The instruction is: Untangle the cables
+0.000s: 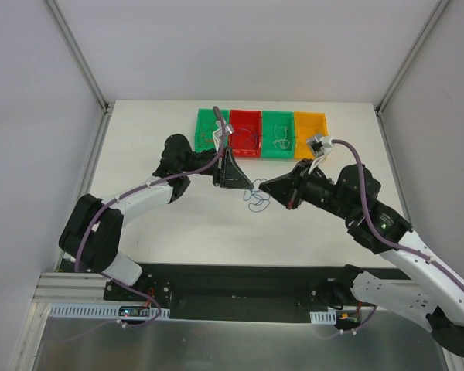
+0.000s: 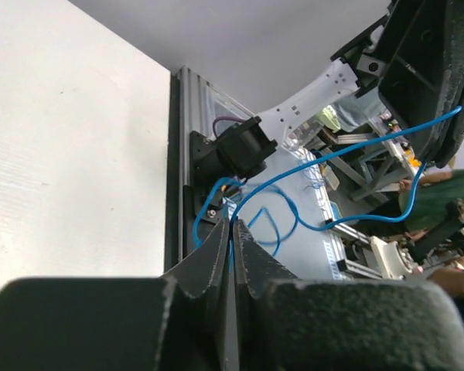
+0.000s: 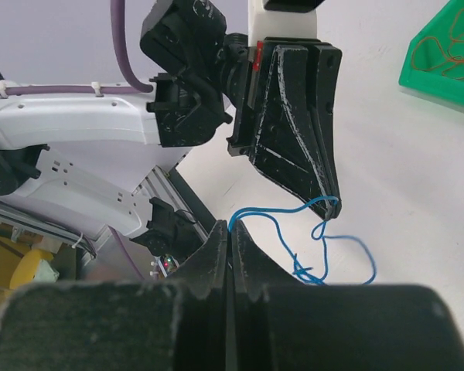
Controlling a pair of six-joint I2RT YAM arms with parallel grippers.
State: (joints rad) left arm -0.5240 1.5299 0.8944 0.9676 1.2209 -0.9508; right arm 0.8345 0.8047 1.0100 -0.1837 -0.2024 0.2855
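Note:
One thin blue cable hangs in loose curls over the table's middle, strung between my two grippers. My left gripper is shut on one part of it; in the left wrist view the cable leaves the closed tips and runs up to the right gripper's fingers. My right gripper is shut on another part. From its tips the cable arcs across to the left gripper, and a knotted loop dangles below. The two grippers are tip to tip, almost touching.
Along the back of the table stands a row of bins: a green bin, a red bin, a second green bin and an orange bin. Thin wires lie in a green bin. Grey walls enclose the table.

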